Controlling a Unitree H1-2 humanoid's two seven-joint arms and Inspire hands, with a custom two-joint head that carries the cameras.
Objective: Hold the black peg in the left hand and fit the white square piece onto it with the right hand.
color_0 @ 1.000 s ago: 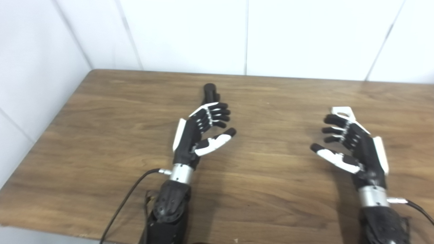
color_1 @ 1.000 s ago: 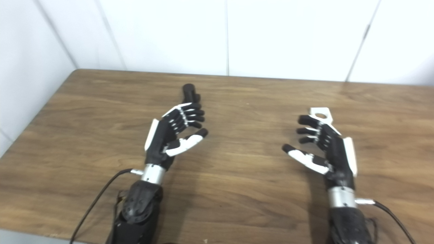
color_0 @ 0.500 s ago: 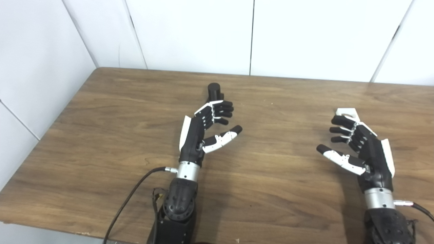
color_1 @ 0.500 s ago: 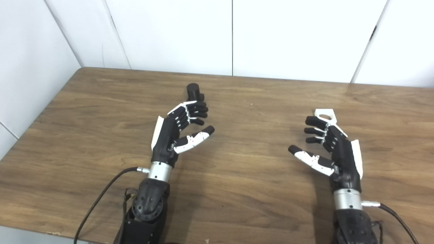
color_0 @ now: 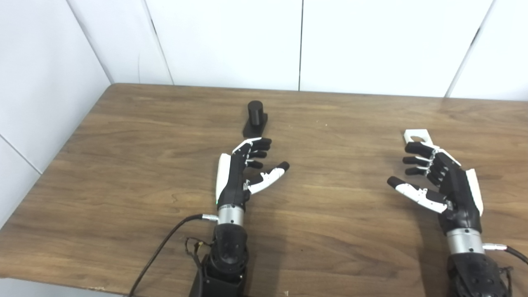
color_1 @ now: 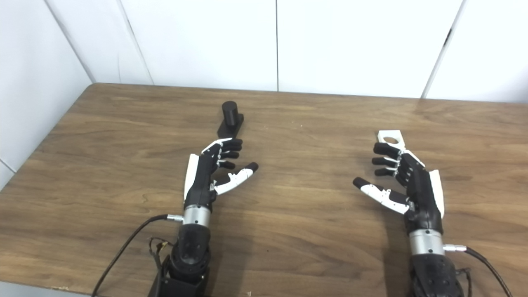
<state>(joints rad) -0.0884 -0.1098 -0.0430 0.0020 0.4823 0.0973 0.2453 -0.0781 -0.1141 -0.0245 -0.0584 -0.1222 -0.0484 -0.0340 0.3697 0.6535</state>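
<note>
On the counter (color_0: pixel 123 173) the black peg (color_0: pixel 255 117), seemingly rigid, light and best gripped by its upright post, stands just beyond the released left hand (color_0: pixel 243 173), well apart from the white square piece (color_0: pixel 416 135) touching the empty, spread right hand's (color_0: pixel 441 185) fingertips.

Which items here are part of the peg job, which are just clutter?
Job:
- black peg, standing on the table beyond the left hand
- white square piece, flat, by the right hand
Both hands open.

Not job:
- table
- cables at the wrists
</note>
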